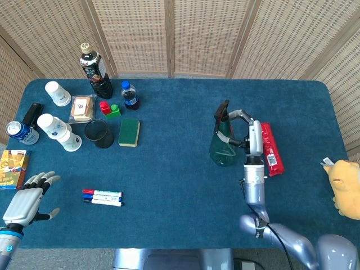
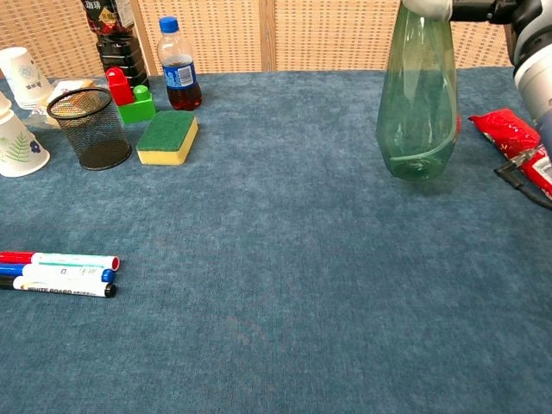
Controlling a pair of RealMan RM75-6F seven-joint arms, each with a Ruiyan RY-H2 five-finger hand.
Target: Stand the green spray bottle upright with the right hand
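Observation:
The green spray bottle [image 1: 223, 147] [image 2: 420, 103] is held upright over the blue table at right of centre, its base just above the cloth and its black trigger head on top. My right hand [image 1: 242, 128] grips its neck from the right side; in the chest view only the hand's edge [image 2: 517, 17] shows at the top right. My left hand [image 1: 25, 201] hovers at the near left table edge with fingers spread and nothing in it.
A red snack packet [image 1: 270, 147] [image 2: 516, 142] lies just right of the bottle. At back left stand a dark bottle [image 1: 95, 70], cola bottle [image 1: 130, 94], mesh cup [image 2: 90, 128], sponge [image 2: 167, 136] and paper cups [image 1: 58, 131]. Markers [image 2: 57, 273] lie near left. A yellow toy [image 1: 344, 185] sits far right.

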